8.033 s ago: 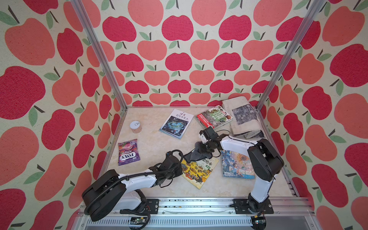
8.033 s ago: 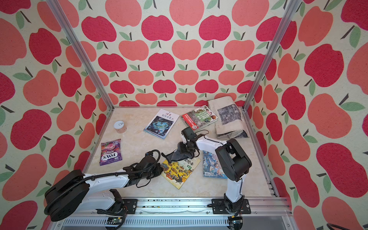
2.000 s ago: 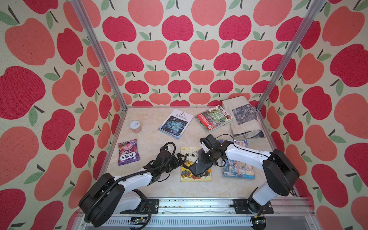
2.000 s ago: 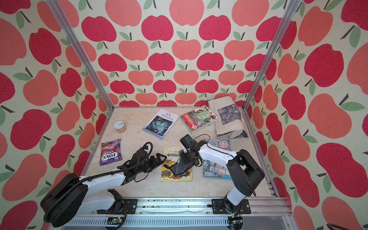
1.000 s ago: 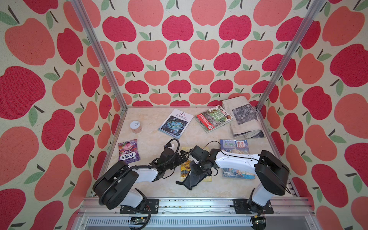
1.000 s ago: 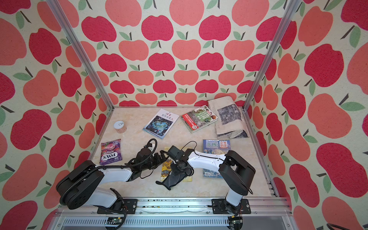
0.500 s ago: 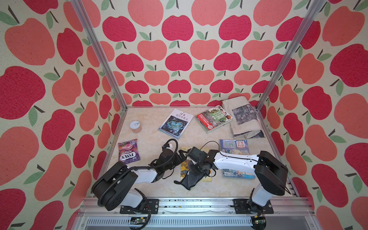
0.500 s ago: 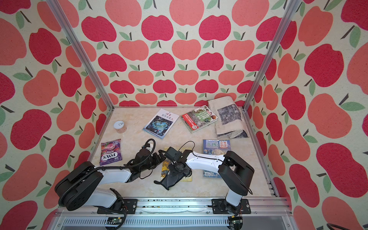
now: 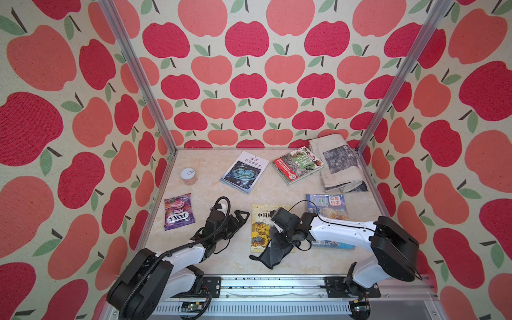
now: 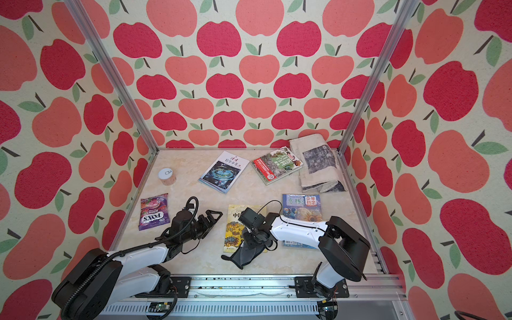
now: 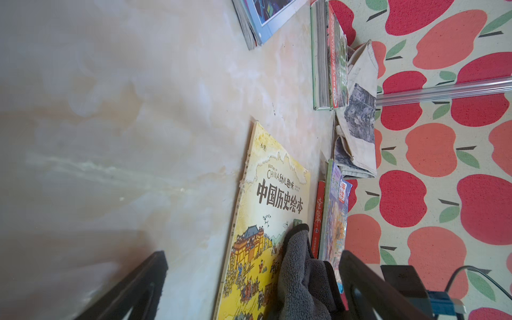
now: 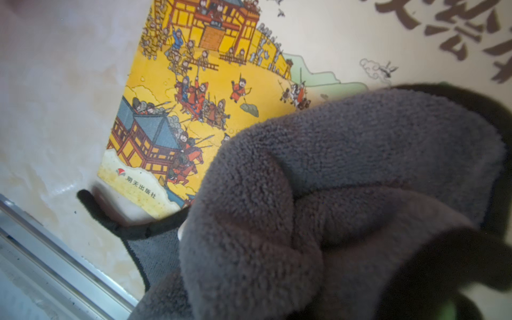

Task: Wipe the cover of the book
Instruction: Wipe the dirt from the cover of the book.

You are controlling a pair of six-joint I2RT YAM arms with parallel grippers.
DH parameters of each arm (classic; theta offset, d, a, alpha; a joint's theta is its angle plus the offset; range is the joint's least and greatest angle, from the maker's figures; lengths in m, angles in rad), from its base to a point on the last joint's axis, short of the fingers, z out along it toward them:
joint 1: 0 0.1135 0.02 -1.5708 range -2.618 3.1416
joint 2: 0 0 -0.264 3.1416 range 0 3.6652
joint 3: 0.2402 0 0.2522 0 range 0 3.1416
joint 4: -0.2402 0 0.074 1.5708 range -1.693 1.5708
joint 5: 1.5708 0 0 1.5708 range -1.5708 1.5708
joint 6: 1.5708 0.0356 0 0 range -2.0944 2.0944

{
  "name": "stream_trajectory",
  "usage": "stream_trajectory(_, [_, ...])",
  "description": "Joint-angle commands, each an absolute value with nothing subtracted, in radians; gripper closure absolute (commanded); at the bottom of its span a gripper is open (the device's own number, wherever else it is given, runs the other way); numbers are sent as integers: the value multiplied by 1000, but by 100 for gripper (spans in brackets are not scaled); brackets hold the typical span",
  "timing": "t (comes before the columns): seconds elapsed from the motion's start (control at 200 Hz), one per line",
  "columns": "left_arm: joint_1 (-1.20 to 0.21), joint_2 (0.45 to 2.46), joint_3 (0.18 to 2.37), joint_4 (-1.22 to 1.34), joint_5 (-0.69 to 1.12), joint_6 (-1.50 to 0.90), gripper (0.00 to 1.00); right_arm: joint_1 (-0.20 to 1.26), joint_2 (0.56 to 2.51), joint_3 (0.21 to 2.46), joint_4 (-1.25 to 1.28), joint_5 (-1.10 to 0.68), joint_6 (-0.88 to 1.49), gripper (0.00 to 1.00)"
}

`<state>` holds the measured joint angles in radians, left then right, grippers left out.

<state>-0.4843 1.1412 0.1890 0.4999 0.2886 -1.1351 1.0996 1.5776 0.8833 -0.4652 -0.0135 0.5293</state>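
Two arms checked: right jaws clamped on dark grey terry cloth, draped over near edge of yellow illustrated paperback book, front-centre on beige marbled counter; left jaws spread wide, holding nothing, beside it. I judge wipe underway; title end poss. outstanding.

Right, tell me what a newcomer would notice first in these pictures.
The loud red and pink apple wallpaper covers every wall. At the front middle, the right gripper is shut on a dark grey cloth draped over the near corner of the yellow picture book. The left gripper sits open just beside that book's left edge, not touching it.
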Motion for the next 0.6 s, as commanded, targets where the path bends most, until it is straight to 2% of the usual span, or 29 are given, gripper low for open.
stream_trajectory(0.0, [-476, 1092, 166, 396, 277, -1123, 1, 1141, 1652, 956, -438, -58, 538, 99])
stream_trajectory(0.415, [-474, 945, 161, 257, 266, -1131, 1, 1189, 1831, 1225, -442, -118, 493, 100])
stream_trajectory(0.595, [-472, 919, 149, 253, 238, -1150, 1, 1197, 1885, 1232, -422, -158, 512, 100])
